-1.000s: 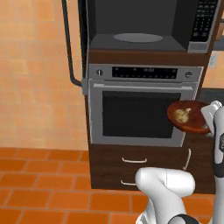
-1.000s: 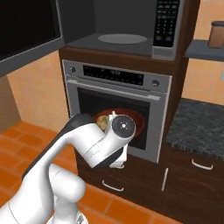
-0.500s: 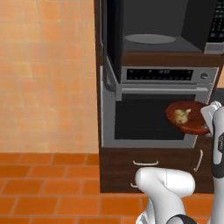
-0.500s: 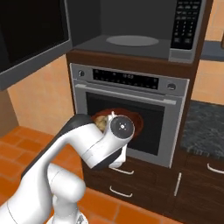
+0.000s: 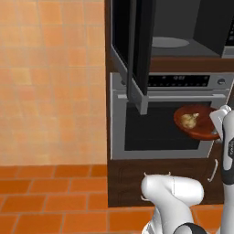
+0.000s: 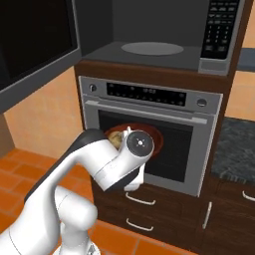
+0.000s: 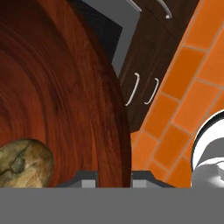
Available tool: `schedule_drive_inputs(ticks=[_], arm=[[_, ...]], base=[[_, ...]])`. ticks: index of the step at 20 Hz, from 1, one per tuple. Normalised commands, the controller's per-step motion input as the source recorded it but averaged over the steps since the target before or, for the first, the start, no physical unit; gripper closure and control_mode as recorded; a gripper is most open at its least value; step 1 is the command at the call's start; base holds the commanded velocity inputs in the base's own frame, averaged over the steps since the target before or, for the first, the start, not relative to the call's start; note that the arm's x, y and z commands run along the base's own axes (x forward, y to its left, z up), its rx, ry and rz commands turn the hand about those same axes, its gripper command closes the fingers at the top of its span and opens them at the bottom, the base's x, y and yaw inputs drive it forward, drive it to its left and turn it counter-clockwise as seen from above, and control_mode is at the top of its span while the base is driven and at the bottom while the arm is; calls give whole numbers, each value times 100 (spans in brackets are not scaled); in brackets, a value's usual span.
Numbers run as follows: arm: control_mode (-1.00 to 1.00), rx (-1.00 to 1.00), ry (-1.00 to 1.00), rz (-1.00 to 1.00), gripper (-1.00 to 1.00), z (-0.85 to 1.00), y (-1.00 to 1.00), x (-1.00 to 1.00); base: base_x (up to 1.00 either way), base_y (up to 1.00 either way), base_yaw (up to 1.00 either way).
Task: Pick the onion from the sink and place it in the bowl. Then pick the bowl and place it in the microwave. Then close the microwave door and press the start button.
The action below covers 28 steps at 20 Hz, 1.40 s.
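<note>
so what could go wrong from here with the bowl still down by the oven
The hand pinches only the rim of the shallow reddish-brown bowl, so it could tip and roll the small tan onion out. The bowl hangs below the black-fronted microwave's cavity; lifting it could knock the shelf edge or the open glass door.

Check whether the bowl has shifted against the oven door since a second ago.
Yes. Against the oven door, the bowl has shifted slightly leftward, and is mostly over its glass.
</note>
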Motion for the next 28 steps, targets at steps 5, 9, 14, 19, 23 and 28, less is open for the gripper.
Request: schedule_drive_inputs(ticks=[5, 9, 14, 19, 23, 28], arm=[[100, 0, 0, 0, 100, 0, 0, 0], [100, 0, 0, 0, 100, 0, 0, 0], [100, 0, 0, 0, 100, 0, 0, 0], [100, 0, 0, 0, 100, 0, 0, 0], [100, 0, 0, 0, 100, 0, 0, 0], [100, 0, 0, 0, 100, 0, 0, 0]], base=[[29, 9, -4], [31, 18, -5], [37, 20, -3], [49, 32, -3], [30, 31, -2], [43, 29, -2]])
